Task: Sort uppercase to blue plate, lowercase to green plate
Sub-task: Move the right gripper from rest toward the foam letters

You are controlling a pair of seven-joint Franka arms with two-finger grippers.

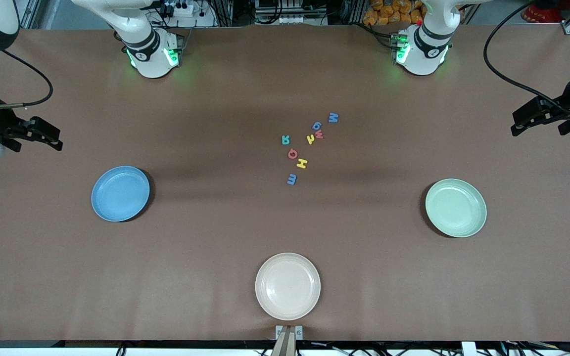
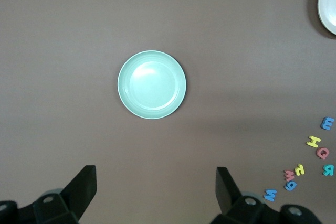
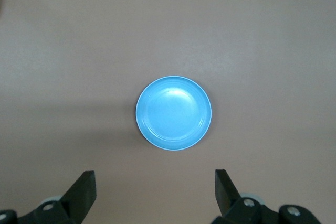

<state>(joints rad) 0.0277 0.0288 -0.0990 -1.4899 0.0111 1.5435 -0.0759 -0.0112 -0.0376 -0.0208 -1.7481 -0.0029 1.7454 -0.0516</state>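
Cream plate point(image 1: 287, 286) sits farthest from me; foam letters point(image 1: 305, 148) cluster mid-table.
Both my grippers hang spread wide: left gripper point(image 2: 156, 190) over the round green plate point(image 2: 151, 84), right gripper point(image 3: 155, 191) over the smooth blue plate point(image 3: 174, 113).

Eight small letters point(image 1: 306, 148) lying flat, clustered mid-table; blue plate point(image 1: 120, 193) toward the right arm's end, green plate point(image 1: 455, 207) toward the left arm's end, both holding nothing

Robotics lab, two arm bases point(image 1: 151, 54) bolted to brown table point(image 1: 215, 123), cables
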